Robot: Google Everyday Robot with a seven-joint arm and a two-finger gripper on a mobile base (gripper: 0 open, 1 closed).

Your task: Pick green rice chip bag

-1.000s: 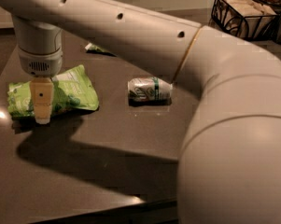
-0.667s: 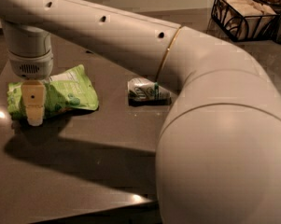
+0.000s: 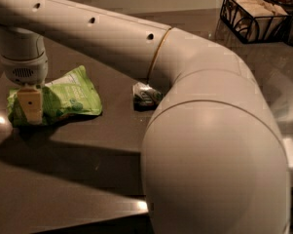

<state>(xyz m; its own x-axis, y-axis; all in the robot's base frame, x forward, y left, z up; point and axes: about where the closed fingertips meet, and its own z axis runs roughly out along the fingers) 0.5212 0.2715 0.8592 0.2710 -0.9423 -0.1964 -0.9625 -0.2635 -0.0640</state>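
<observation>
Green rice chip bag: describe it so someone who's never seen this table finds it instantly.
On the dark table, look to the picture's left, by the gripper. The green rice chip bag is puffy and lime-green, far bigger and brighter than the small silver can to its right.

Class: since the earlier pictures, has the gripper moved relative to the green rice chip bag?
Yes. The gripper has shifted slightly toward the picture's left, and is now at the left end of the green rice chip bag, which has stayed put.

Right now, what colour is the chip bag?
The chip bag is lime green with white, camera view; the gripper hangs over one end.
</observation>
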